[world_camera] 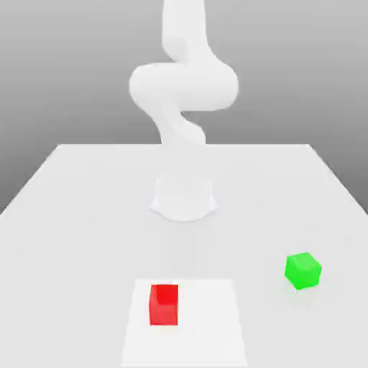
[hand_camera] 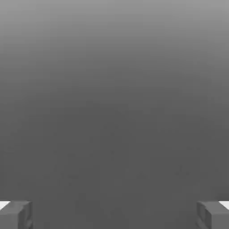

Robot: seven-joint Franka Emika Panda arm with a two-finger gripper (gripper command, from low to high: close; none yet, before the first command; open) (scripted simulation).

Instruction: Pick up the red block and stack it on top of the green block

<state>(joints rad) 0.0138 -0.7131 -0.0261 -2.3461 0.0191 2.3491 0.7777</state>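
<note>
The red block [world_camera: 164, 303] rests on the white table [world_camera: 79, 215] near its front edge, a little toward the exterior view's left. Further toward the exterior view's right and slightly further back sits the green block [world_camera: 302, 270], well apart from the red one. In the hand view my gripper [hand_camera: 114, 214] is open, its two grey fingertips [hand_camera: 15, 214] standing far apart with nothing between them and only plain grey background beyond. The white arm [world_camera: 183, 86] rises from the table and leaves the exterior view at the top.
The arm's round base [world_camera: 184, 198] stands at the middle of the table, behind both blocks. A lighter square patch [world_camera: 212, 323] lies under and around the red block. The table's far edge [world_camera: 184, 145] runs behind the base.
</note>
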